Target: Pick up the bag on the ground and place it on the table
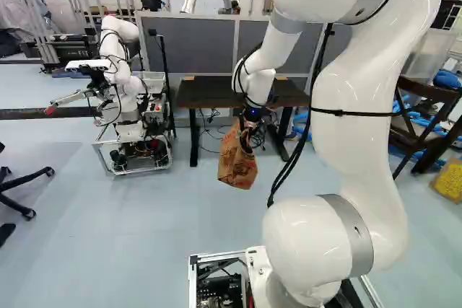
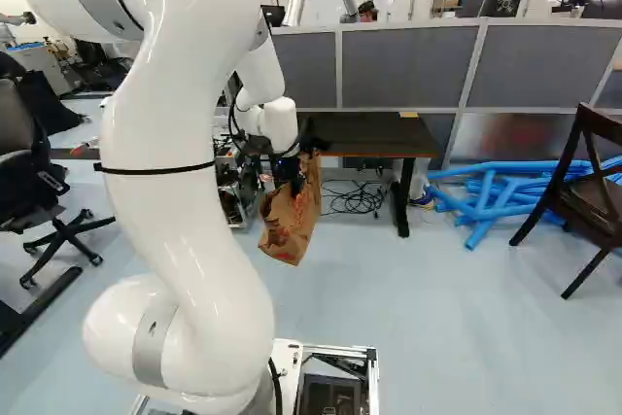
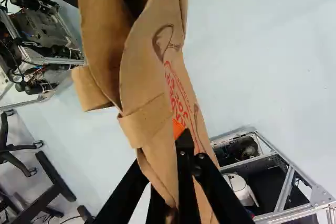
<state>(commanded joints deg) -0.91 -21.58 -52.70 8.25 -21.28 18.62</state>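
Pincer tight on creased brown paper bag, mouth perhaps agape.

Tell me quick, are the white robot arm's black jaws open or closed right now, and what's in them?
Black gripper with orange pads: jaws closed, holding the brown paper bag with red print above the floor.

The left and right base views are taken from behind the white jointed arm, facing ahead and slightly down; it is seen close up, right of centre in the former, left of centre in the latter. The dark, flat-topped surface and grey panelled partition are shared by both, farther off at upper centre. The wrist view is aimed down past the brown paper bag, very near, towards the pale blue floor.
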